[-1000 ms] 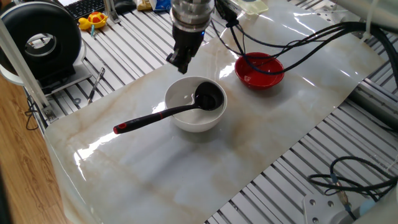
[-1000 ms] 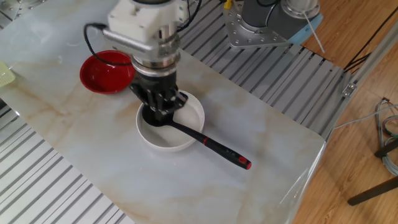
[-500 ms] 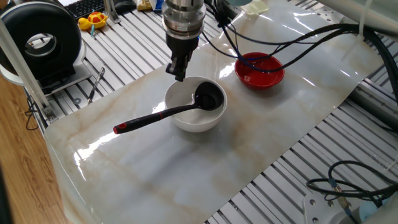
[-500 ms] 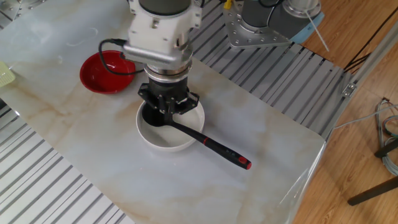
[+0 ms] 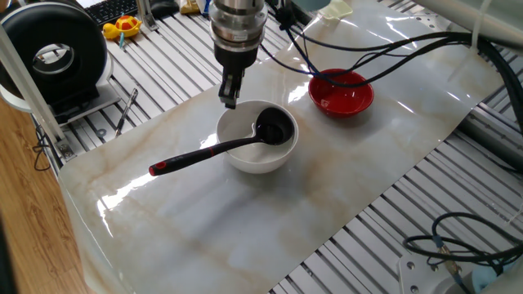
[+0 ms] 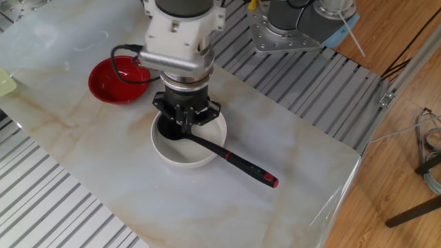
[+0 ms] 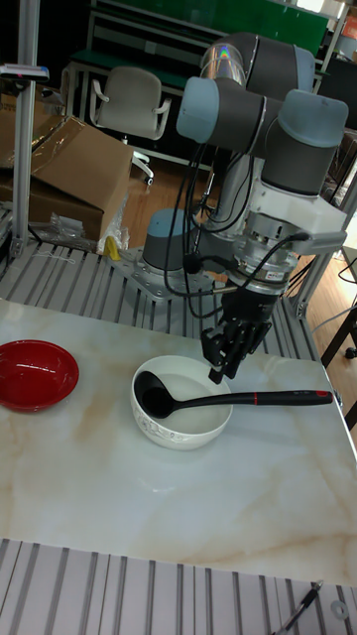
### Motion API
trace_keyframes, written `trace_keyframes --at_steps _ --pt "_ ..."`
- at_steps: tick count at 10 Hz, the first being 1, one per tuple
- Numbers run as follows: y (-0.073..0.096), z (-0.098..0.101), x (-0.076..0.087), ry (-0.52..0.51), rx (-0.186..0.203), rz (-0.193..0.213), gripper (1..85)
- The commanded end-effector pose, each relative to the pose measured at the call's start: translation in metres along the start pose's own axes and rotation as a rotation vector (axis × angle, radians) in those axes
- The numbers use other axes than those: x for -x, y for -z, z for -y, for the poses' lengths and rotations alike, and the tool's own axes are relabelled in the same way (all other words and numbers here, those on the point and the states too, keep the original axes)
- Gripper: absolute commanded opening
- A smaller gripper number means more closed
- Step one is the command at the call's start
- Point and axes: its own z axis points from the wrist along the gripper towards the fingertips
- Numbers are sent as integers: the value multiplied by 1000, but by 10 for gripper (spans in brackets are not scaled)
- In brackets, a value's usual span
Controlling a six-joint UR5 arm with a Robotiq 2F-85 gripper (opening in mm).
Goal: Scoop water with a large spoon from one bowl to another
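Observation:
The large white bowl stands mid-table. In it rests the black ladle, scoop down inside, while its handle leans over the rim and ends in a red tip. I cannot make out the water. My gripper hangs open just above the bowl's rim near the handle and holds nothing. The small red bowl sits apart, on the far side of the white one from the handle.
Black cables trail over the table behind the red bowl. A black round device and a yellow toy sit off the marble sheet. Slatted metal surrounds the sheet; the robot base is bolted nearby.
The gripper has turned about its axis and shifted slightly along the white bowl's rim toward the handle side. Ladle and both bowls have not moved.

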Motion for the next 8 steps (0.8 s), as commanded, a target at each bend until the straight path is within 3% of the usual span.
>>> trace_keyframes --at_steps 1,2,4,6,8 --pt "1 -22 3 71 23 12 327" --pt "-1 -20 6 84 13 31 327" --pt "-1 -10 -3 214 -10 -8 323" --pt "-1 -7 -3 285 -23 -10 333" --pt "-13 -17 13 292 -33 16 390"
